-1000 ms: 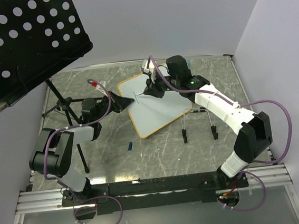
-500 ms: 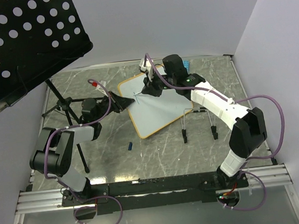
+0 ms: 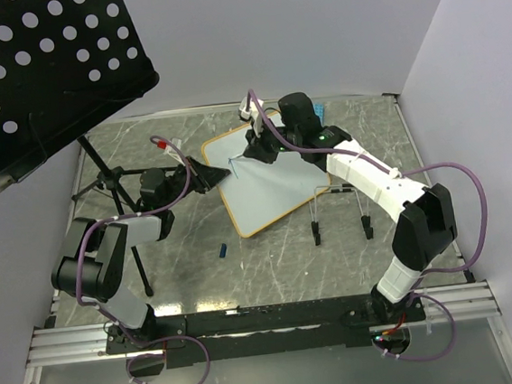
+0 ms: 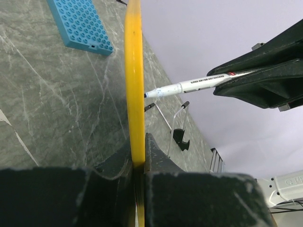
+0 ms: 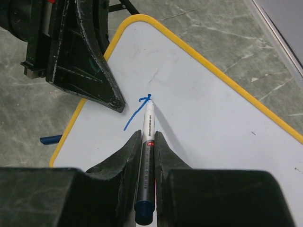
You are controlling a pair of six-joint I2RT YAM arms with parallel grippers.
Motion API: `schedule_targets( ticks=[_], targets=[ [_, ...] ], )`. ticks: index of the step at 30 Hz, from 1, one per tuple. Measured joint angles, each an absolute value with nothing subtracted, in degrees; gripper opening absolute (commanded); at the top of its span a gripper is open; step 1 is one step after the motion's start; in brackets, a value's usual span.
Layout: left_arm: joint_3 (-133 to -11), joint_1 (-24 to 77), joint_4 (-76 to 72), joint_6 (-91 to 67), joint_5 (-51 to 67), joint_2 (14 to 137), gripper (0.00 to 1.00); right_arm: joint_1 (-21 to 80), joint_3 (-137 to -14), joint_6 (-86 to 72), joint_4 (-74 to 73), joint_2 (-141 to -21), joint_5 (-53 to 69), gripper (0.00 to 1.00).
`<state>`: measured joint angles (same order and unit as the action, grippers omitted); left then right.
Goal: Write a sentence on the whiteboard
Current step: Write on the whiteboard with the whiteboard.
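My left gripper is closed on the thin yellow rim of the glossy white rectangular whiteboard, at its left edge. That arm lies low and reaches right. My right gripper pinches a white-barrelled marker, whose tip touches the board at the top of a short blue stroke. The right arm stretches forward and bends left over the board. I count one board, one marker and one stroke.

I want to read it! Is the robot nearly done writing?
No, barely begun. Done: one short blue stroke on the yellow-rimmed white board. In hand: the right pincer holds a white marker pen, tip on it; the left pincer clamps the board. Left: nearly the whole sentence.
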<state>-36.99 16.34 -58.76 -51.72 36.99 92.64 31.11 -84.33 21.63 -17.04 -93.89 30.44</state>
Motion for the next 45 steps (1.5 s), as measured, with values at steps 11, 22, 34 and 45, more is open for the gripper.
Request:
schedule_targets(
  ticks=[11,22,34,45],
  targets=[
    [-37.0,16.3,-58.4,-51.7,36.5,92.6,0.01,30.9,-84.3,21.7,-17.1,-93.9,28.1,0.00],
    [-37.3,16.3,-57.7,-51.6,36.3,92.6,0.01,30.9,-82.8,21.7,-17.4,-93.0,28.1,0.00],
    [-37.6,16.3,-57.5,-51.5,36.4,92.6,0.01,30.9,-80.9,21.5,-18.3,-92.4,31.7,0.00],
    [-37.6,16.3,-57.5,-51.5,36.6,92.6,0.01,31.0,-80.4,20.3,-18.4,-92.2,31.8,0.00]
  ],
)
